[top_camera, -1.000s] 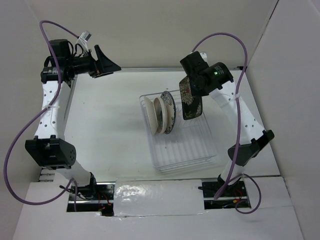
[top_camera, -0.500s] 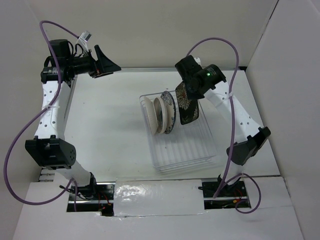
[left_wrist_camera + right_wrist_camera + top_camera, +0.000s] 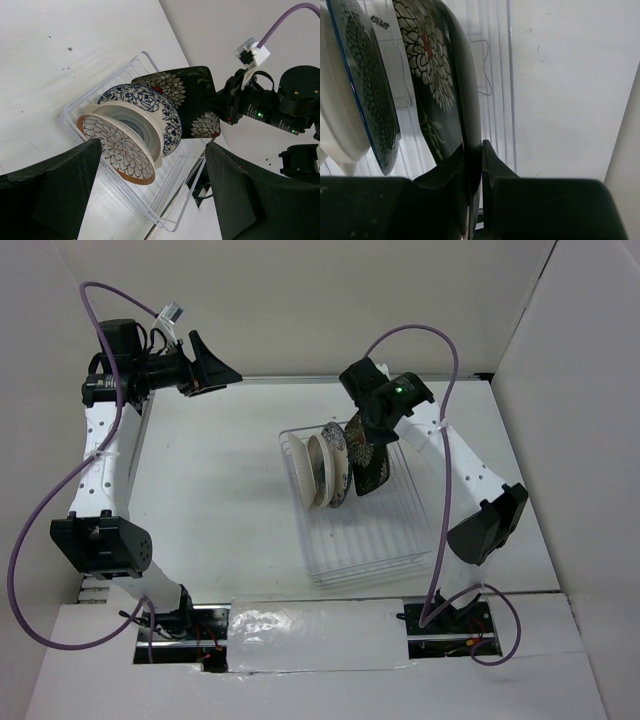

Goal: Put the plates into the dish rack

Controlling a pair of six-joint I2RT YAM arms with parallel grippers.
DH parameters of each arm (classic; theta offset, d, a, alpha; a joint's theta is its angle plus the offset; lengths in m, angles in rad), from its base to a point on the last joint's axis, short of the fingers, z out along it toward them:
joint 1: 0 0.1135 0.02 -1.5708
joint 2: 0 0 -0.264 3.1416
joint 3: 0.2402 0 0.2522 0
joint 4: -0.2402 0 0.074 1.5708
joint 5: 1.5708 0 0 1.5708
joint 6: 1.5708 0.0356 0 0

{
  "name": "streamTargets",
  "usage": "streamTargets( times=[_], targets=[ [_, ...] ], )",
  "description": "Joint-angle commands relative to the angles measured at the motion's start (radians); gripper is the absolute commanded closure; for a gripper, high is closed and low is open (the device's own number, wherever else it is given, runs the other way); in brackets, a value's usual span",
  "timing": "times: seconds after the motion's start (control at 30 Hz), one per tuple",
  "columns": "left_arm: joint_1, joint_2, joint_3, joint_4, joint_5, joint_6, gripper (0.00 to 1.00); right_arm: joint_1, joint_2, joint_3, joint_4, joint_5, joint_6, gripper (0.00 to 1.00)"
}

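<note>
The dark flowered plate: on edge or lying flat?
On edge: the right gripper pinches the dark plate over the dish rack, beside the blue-patterned plate.

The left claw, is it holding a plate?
No, the left claw is open and empty; the right claw pinches the dark floral plate at the dish rack.

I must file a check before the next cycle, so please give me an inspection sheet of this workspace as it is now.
Surface: white table, a few dark specks.
Job's things: dish rack holds three plates upright: brown-white radial plate, cream-rimmed plate, blue-patterned plate. The dark floral plate is on edge beside them; whether it is seated cannot be told.
Clutter: nothing seen.
Grippers: right gripper shut on the dark floral plate; left gripper open, raised, apart from the rack.
Cables: purple cables loop off both arms.
Surroundings: white walls.
</note>
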State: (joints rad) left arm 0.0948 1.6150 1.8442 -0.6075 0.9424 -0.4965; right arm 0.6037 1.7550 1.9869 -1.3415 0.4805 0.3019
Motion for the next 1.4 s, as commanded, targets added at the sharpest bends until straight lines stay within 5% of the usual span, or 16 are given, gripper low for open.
streamTargets(
  times=[0.0,0.47,0.63,0.93,1.1,1.37],
  targets=[
    [0.003,-0.023,-0.005,0.017,0.013,0.022,0.03,0.013,0.000,0.018,0.122,0.049,0.016,1.00],
    [0.008,-0.030,-0.013,0.018,0.010,0.027,0.03,0.018,0.055,-0.020,0.177,0.032,0.037,1.00],
    [0.009,-0.032,-0.014,0.017,0.009,0.030,0.03,0.019,0.080,-0.014,0.173,0.007,0.037,0.93],
    [0.010,-0.030,-0.011,0.020,0.010,0.027,0.03,0.025,0.086,0.007,0.166,-0.016,0.042,0.62],
    [0.010,-0.033,-0.023,0.025,0.015,0.027,0.03,0.028,0.090,0.033,0.145,0.010,0.048,0.34],
    [0.011,-0.036,-0.026,0.026,0.013,0.029,0.03,0.012,0.034,0.055,0.139,0.030,0.049,0.16]
  ],
)
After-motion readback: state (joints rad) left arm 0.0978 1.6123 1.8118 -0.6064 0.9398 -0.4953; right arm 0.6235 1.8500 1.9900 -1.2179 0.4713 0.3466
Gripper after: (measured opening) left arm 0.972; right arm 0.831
